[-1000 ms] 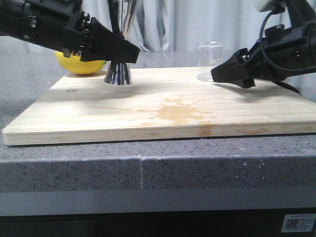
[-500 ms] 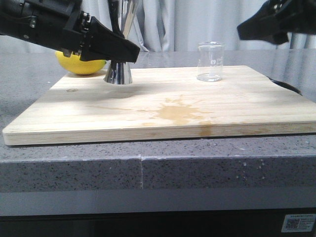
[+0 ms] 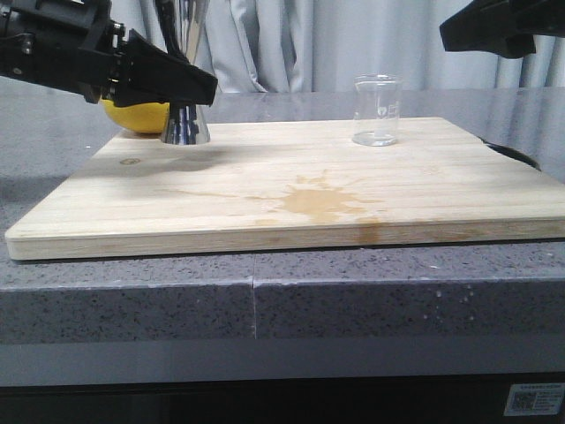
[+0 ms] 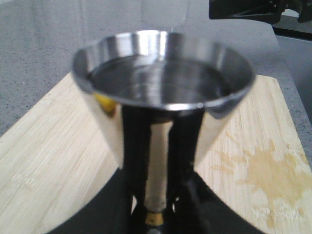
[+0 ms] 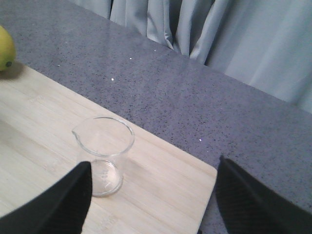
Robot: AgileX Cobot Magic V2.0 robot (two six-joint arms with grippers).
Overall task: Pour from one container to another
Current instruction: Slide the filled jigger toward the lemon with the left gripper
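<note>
While left gripper [image 3: 199, 88] slid jigger [image 3: 184, 124] left — beaker [image 3: 376, 110] stayed.

grey stone counter [image 3: 353, 291] — wooden board [image 3: 291, 190] and lemon [image 3: 134, 116] on it.

The front view sits low, about level with the countertop edge, and looks forward across the wooden board [image 3: 291, 190] toward the grey curtain [image 3: 291, 44] behind. The left wrist view is very close, peering down from behind into the blurred top cup of the steel jigger [image 4: 163, 92], with the board and its tan stain [image 4: 273, 170] beyond and the beaker faint behind the rim. The right wrist view hangs higher and farther back, looking down at an angle over the glass beaker [image 5: 104, 155], the board corner and the speckled counter [image 5: 161, 83] to the curtain. All three share the board; the front and right wrist views also share the lemon [image 5: 5, 48] and the beaker.
</note>
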